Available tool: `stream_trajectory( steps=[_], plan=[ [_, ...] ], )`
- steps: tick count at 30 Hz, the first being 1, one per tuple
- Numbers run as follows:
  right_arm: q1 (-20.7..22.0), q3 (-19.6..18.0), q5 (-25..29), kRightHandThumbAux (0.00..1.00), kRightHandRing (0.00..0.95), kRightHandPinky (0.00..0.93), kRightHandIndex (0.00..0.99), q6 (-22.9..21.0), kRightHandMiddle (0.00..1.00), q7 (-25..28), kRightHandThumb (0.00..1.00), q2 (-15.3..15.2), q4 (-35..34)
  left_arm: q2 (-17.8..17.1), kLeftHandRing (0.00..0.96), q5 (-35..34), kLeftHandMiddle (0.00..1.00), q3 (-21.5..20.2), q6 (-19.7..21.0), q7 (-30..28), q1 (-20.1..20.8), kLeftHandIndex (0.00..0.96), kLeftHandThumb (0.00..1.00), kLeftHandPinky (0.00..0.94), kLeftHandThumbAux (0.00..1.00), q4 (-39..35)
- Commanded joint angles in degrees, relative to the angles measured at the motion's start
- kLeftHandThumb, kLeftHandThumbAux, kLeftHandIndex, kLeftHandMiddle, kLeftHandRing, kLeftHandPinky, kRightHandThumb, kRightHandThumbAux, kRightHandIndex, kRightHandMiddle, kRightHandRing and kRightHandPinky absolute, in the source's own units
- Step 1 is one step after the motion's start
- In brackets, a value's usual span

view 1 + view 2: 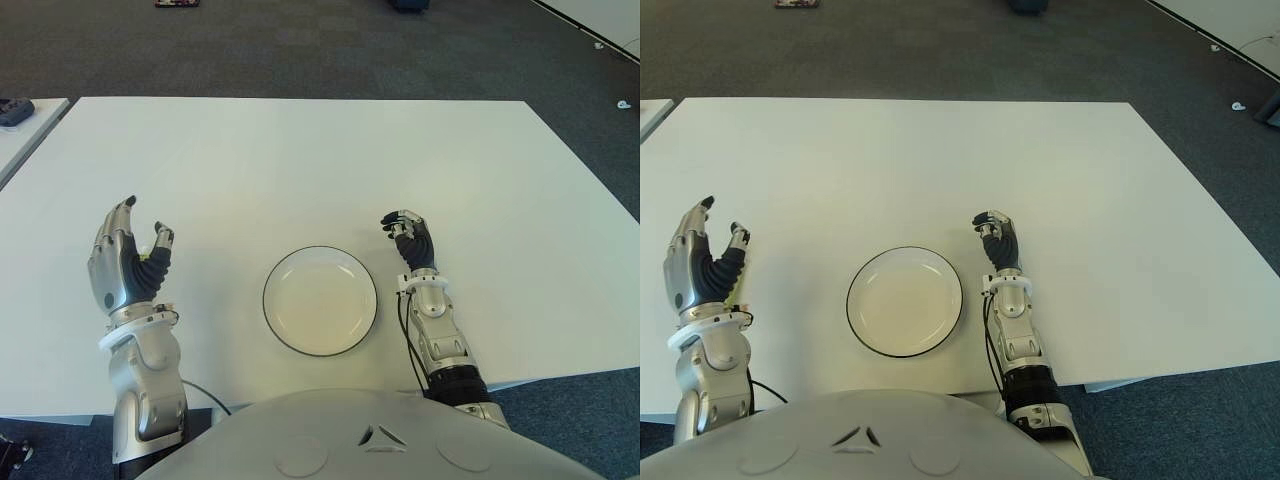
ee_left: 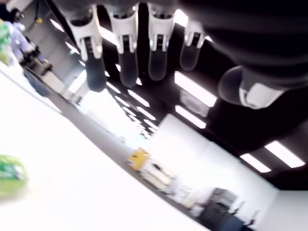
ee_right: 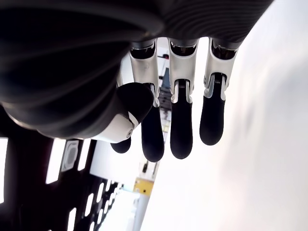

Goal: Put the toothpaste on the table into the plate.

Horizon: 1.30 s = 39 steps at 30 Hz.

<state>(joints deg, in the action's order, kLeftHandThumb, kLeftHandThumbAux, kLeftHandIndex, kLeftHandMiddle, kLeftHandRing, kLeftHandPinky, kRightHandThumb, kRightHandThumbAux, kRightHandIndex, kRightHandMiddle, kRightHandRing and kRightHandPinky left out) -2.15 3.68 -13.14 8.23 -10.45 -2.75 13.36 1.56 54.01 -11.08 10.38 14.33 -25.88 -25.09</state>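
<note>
White table (image 1: 300, 160); plate (image 1: 320, 300) between open hands.

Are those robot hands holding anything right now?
No. The left hand and the right hand both hold nothing, either side of the bare plate.

1. One white plate (image 1: 320, 300) with a dark rim.
2. One white table (image 1: 300, 170).
3. Two robot hands: the left hand (image 1: 125, 265) and the right hand (image 1: 410, 240).
4. One toothpaste, partly in sight.
</note>
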Motion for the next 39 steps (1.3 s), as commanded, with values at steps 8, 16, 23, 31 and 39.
stream_trajectory(
  steps=[8,16,23,31,39],
  plan=[
    [-0.1,0.0,0.2,0.69,0.433,0.439,0.419,-0.6,0.46,0.0,0.841,0.4,0.8,2.1,0.008,16.7,0.006,3.7,23.8,-12.0,3.7,0.002,0.442,0.02,0.208,-0.5],
    [-0.2,0.0,-0.3,0.691,0.434,0.44,0.417,-1.0,0.46,-0.2,0.841,0.3,0.6,-0.1,0.0,24.2,0.0,5.6,32.4,-20.5,6.3,0.0,0.378,0.0,0.156,3.2],
    [-0.4,0.0,-0.3,0.691,0.437,0.448,0.417,-0.4,0.46,-0.1,0.841,0.1,0.8,-3.9,0.0,28.1,0.0,7.1,34.8,-29.7,6.3,0.0,0.345,0.0,0.143,5.8],
    [-0.5,-0.1,0.1,0.69,0.438,0.448,0.419,-0.5,0.459,0.3,0.841,-0.1,0.7,-6.8,0.0,30.3,0.0,9.0,36.2,-36.9,6.6,0.0,0.333,0.0,0.141,8.8],
    [-0.3,-0.3,0.3,0.691,0.439,0.447,0.418,-0.1,0.46,0.3,0.841,-0.1,1.1,-8.7,0.0,30.4,0.0,10.8,36.6,-41.0,6.2,0.0,0.356,0.0,0.133,10.9]
  ],
)
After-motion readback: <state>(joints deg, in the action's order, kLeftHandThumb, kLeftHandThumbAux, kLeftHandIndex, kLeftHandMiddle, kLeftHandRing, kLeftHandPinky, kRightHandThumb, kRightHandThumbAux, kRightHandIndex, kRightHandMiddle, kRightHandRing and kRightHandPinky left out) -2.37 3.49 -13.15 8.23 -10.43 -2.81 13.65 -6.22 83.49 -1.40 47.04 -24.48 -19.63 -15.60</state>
